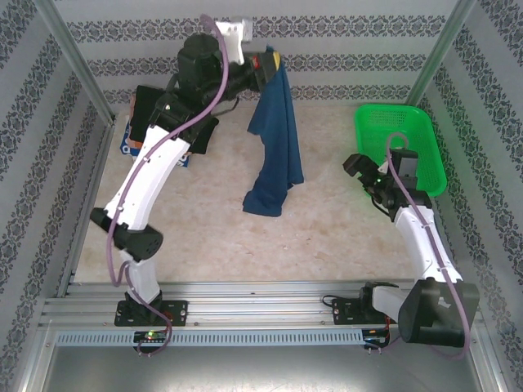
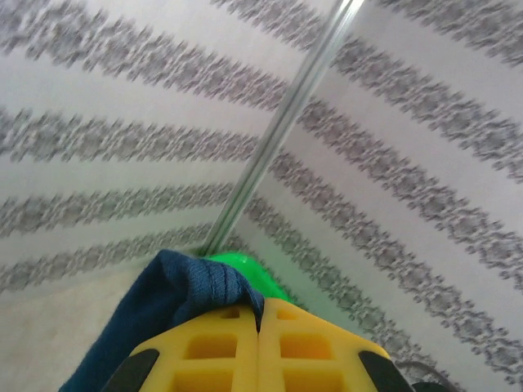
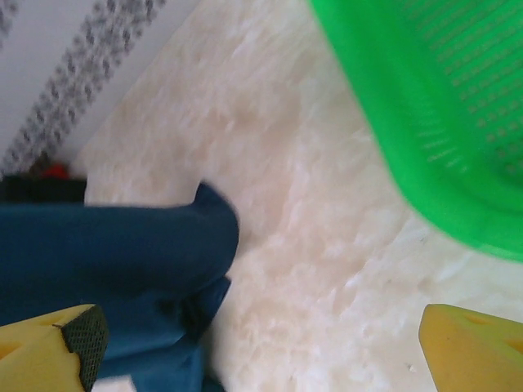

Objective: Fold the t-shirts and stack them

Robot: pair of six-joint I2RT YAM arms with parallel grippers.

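The left gripper is clamping the top of the navy t-shirt high above the far edge of the table, and the cloth is hanging with its lower end reaching the table near its centre. The right gripper is standing open and empty beside the green basket at the far right corner. Judged step: spreading the shirt flat; the right gripper should be pinching one free lower corner before both arms are drawing the cloth taut and lowering it evenly.
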